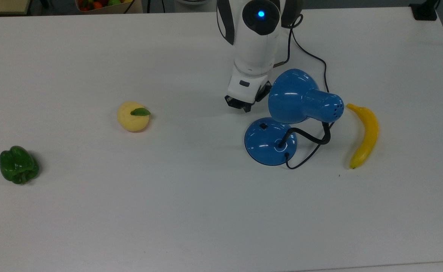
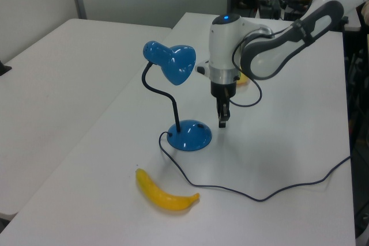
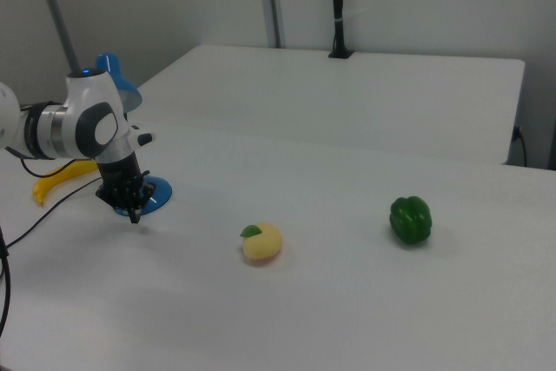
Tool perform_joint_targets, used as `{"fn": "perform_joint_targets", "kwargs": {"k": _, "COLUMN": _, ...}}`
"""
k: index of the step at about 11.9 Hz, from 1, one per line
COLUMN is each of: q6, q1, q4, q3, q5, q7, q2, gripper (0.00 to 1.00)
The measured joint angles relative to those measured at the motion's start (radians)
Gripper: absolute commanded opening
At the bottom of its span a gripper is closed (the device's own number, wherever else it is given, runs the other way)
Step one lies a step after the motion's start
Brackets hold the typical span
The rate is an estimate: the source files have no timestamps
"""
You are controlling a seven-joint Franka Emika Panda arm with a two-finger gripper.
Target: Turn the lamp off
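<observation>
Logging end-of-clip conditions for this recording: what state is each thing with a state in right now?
lamp: off, no glow on the table, upright on its base
switch: uncovered on the base, nothing touching it
gripper: shut, clear of the lamp base, above the table
cord: slack across the table

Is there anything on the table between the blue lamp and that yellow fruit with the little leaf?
No. In the top view, the stretch of white table between the lamp and the yellow fruit is bare. The gripper hangs just beside the lamp's base.

Blue desk lamp [image 1: 300,102], unlit, upright on the white table.
Bell shade tilts over its domed base [image 1: 268,143] with a small black switch [image 1: 263,126]; black gooseneck arches, cord [image 2: 253,191] trails away.
</observation>
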Motion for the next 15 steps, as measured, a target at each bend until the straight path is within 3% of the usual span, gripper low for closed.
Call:
{"fn": "perform_joint_targets", "kwargs": {"k": 4, "q6": -0.170, "q1": -0.075, "q4": 0.000, "q3": -0.007, "q5": -0.095, "q7": 0.148, "q2": -0.083, "gripper": 0.00}}
{"fn": "perform_joint_targets", "kwargs": {"k": 6, "q6": -0.253, "q1": -0.124, "q4": 0.020, "q3": -0.012, "q5": -0.109, "q7": 0.217, "q2": -0.123, "gripper": 0.00}}
{"fn": "perform_joint_targets", "kwargs": {"k": 9, "q6": -0.401, "q1": -0.159, "q4": 0.097, "q3": -0.055, "q5": -0.102, "q7": 0.225, "q2": -0.223, "gripper": 0.00}}
{"fn": "perform_joint_targets", "kwargs": {"k": 13, "q6": -0.529, "q1": -0.165, "q4": 0.170, "q3": -0.142, "q5": -0.022, "q7": 0.195, "q2": -0.343, "gripper": 0.00}}
{"fn": "perform_joint_targets", "kwargs": {"k": 14, "q6": -0.558, "q1": -0.167, "q4": 0.175, "q3": -0.157, "q5": -0.015, "q7": 0.181, "q2": -0.368, "gripper": 0.07}}
{"fn": "perform_joint_targets", "kwargs": {"k": 15, "q6": -0.578, "q1": -0.167, "q4": 0.178, "q3": -0.166, "q5": -0.014, "q7": 0.178, "q2": -0.391, "gripper": 0.25}}
